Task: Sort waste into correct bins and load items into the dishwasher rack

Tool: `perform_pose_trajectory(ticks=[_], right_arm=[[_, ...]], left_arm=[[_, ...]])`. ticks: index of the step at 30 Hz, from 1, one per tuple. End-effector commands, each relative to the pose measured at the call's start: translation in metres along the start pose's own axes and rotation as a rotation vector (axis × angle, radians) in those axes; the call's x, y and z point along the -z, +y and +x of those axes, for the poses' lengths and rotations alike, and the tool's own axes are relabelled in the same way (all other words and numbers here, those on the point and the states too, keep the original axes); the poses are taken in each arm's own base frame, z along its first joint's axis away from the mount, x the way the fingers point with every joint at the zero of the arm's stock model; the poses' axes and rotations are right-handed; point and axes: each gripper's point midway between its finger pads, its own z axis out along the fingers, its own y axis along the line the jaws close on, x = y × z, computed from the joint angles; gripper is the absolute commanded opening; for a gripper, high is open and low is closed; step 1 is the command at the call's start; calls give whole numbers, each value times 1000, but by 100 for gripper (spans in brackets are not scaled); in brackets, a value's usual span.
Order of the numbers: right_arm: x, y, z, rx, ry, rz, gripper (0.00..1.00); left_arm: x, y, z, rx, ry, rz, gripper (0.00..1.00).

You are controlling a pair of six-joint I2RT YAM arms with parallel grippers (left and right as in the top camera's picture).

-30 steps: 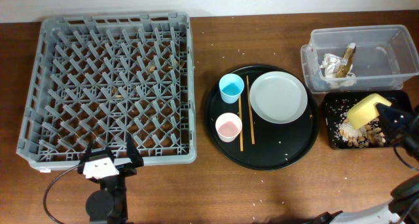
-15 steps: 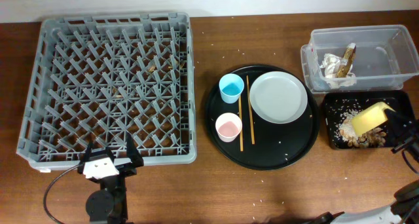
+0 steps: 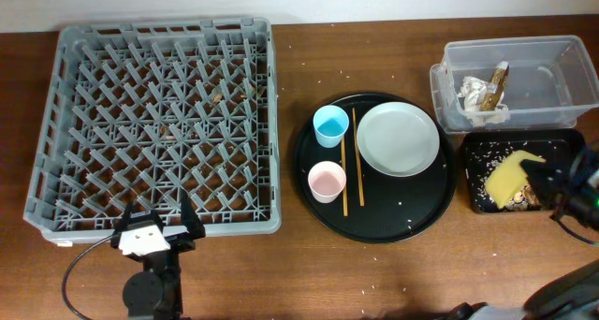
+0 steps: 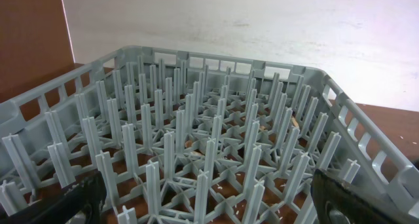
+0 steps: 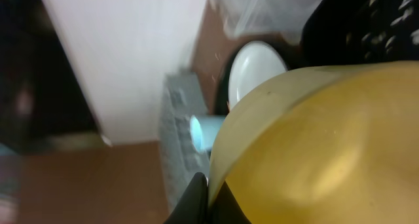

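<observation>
Overhead shows the right claw clamped on the bowl, tipped over the black bin, likely emptying scraps; next, set it down. Left claw gapes empty.

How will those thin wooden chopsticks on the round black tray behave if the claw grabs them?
The chopsticks look thin and straight, so probably light and stiff. Lying flat on the round black tray, they offer little to pinch and may slide. As two separate sticks, one could slip free.
</observation>
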Motion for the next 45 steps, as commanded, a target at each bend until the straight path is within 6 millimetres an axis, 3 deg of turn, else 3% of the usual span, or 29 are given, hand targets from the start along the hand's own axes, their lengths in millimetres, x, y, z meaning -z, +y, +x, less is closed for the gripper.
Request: perform_pose_trajectory(ticks=[1, 3, 5, 9, 12, 16, 20, 21, 23, 25, 28, 30, 33, 35, 38, 40, 43, 45], right_arm=[[-16, 29, 32, 207, 95, 154, 4], [-35, 39, 62, 299, 202, 206, 4], [-77, 36, 110, 396, 406, 343, 4], [-113, 15, 140, 557, 469, 644, 4], [-127, -6, 158, 661, 478, 868, 4], [-164, -37, 196, 739, 628, 939, 4], [-172, -58, 205, 716, 699, 979, 14], [-174, -54, 209, 705, 708, 954, 20], [-179, -35, 212, 685, 724, 878, 21], [-183, -1, 210, 686, 729, 804, 25], [-193, 51, 205, 705, 693, 688, 41], [-200, 59, 202, 705, 661, 668, 57], [-212, 51, 210, 681, 648, 688, 57], [-224, 30, 218, 670, 646, 759, 57], [-234, 1, 225, 692, 675, 853, 52], [-238, -18, 224, 679, 680, 918, 43], [-242, -27, 224, 677, 687, 938, 7], [-244, -21, 226, 670, 692, 910, 4]], left_arm=[[0, 0, 2, -13, 6, 0, 100], [0, 0, 2, -13, 6, 0, 100], [0, 0, 2, -13, 6, 0, 100], [0, 0, 2, -13, 6, 0, 100], [0, 0, 2, -13, 6, 0, 100], [0, 0, 2, -13, 6, 0, 100], [0, 0, 2, -13, 6, 0, 100], [0, 0, 2, -13, 6, 0, 100], [0, 0, 2, -13, 6, 0, 100], [0, 0, 2, -13, 6, 0, 100], [0, 0, 2, -13, 6, 0, 100], [0, 0, 2, -13, 6, 0, 99], [0, 0, 2, -13, 6, 0, 100], [0, 0, 2, -13, 6, 0, 100], [0, 0, 2, -13, 6, 0, 100], [0, 0, 2, -13, 6, 0, 100], [0, 0, 2, -13, 6, 0, 100], [0, 0, 2, -13, 6, 0, 100]])
